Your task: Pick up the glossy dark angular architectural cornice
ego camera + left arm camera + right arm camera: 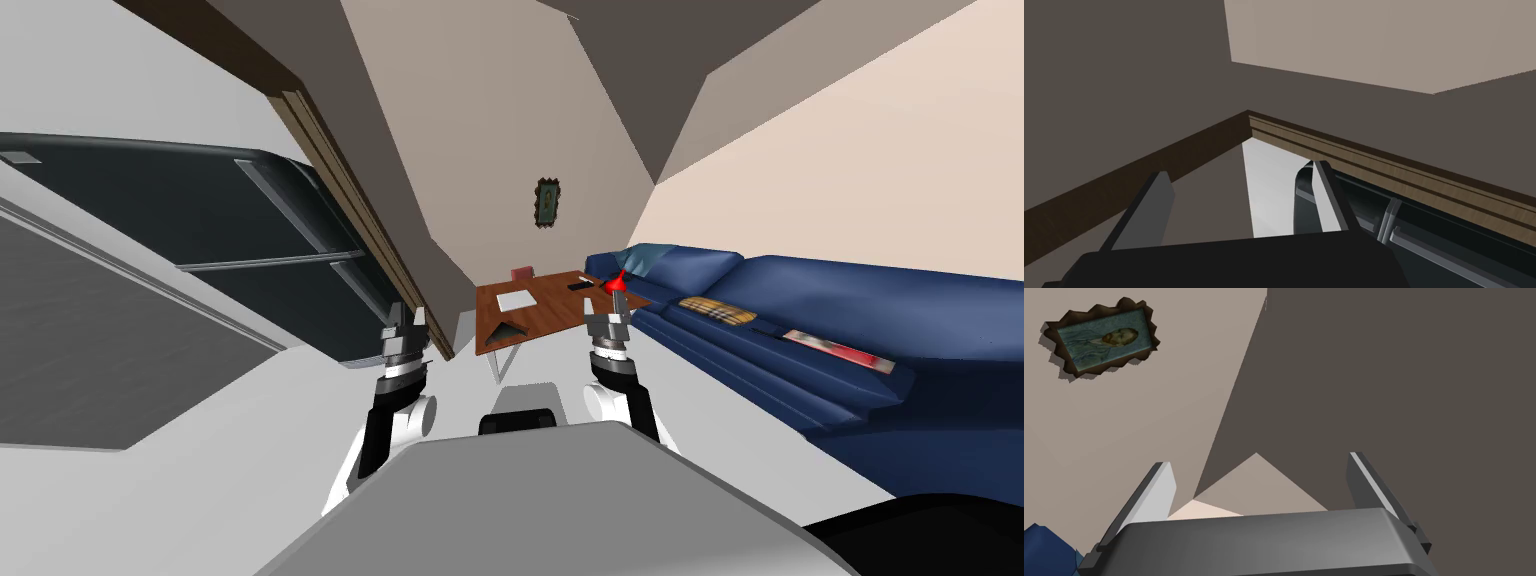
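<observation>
Domestic living room, long blue sofa (800, 330) along wall, low wooden tabletop (545, 300) before it, framed portrait (547, 203) on wall

Smooth grained wood for the table (550, 305) ahead of the right gripper (606, 322), dark sheen on the cornice (505, 333), matt blue cloth on the sofa (820, 290), streaked wood along the door frame (1374, 162) by the left gripper (405, 318).

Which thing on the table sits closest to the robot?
The dark angular cornice, at the table's near corner; the white sheet, brown box and red thing lie farther back.
</observation>
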You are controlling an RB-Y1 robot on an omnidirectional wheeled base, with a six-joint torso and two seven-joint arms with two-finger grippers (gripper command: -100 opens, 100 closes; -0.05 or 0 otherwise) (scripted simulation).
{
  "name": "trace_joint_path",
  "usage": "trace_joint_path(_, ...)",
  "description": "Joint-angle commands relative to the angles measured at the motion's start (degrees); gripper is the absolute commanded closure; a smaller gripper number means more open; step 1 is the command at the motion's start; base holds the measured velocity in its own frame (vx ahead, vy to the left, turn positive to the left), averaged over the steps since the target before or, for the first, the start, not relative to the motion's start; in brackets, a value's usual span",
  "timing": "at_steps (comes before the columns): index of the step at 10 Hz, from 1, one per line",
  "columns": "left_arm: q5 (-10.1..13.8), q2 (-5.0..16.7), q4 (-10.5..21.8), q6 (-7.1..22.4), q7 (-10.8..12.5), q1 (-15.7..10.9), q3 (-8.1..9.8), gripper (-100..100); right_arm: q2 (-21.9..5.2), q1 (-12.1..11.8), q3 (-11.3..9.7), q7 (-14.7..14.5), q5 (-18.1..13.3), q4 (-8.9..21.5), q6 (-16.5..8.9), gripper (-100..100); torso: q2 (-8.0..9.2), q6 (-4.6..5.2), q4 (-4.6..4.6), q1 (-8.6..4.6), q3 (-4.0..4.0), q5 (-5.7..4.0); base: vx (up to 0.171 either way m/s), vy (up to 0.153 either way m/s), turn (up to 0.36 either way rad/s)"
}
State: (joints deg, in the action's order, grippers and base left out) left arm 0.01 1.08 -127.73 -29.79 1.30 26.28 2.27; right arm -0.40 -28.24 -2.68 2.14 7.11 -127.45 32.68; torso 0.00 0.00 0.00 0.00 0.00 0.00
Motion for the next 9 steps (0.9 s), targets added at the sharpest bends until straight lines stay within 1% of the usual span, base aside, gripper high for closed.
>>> trace_joint_path(1,-0.1,1.8,1.8,-0.7,0.0,-0.1,-0.03,-100,0.0,0.0,0.0,0.0,0.0,0.0,0.0,0,0.0,0.0,0.0,0.0,0.0,0.0,0.014,-0.016,0.039)
trace_joint_path(3,-0.3,3.4,4.5,-1.8,0.0,-0.2,-0.06,-100,0.0,0.0,0.0,0.0,0.0,0.0,0.0,0,-0.07,-0.01,-0.02,-0.09,-0.04,-0.01,0.022,-0.034,0.076)
trace_joint_path(6,-0.6,5.5,9.8,-4.3,0.1,-0.5,-0.12,-100,0.0,0.0,0.0,0.0,0.0,0.0,0.0,0,-0.11,0.0,-0.03,-0.2,-0.06,-0.04,0.028,-0.053,0.079)
trace_joint_path(7,-0.6,5.5,10.4,-4.3,0.1,-0.5,-0.12,-100,0.0,0.0,0.0,0.0,0.0,0.0,0.0,0,-0.13,-0.01,-0.03,-0.22,-0.07,-0.05,0.022,-0.04,0.029)
trace_joint_path(9,-0.9,6.5,14.5,-6.3,0.1,-0.7,-0.15,-100,0.0,0.0,0.0,0.0,0.0,0.0,0.0,0,-0.09,0.0,-0.02,-0.11,-0.05,-0.02,0.023,-0.039,0.075)
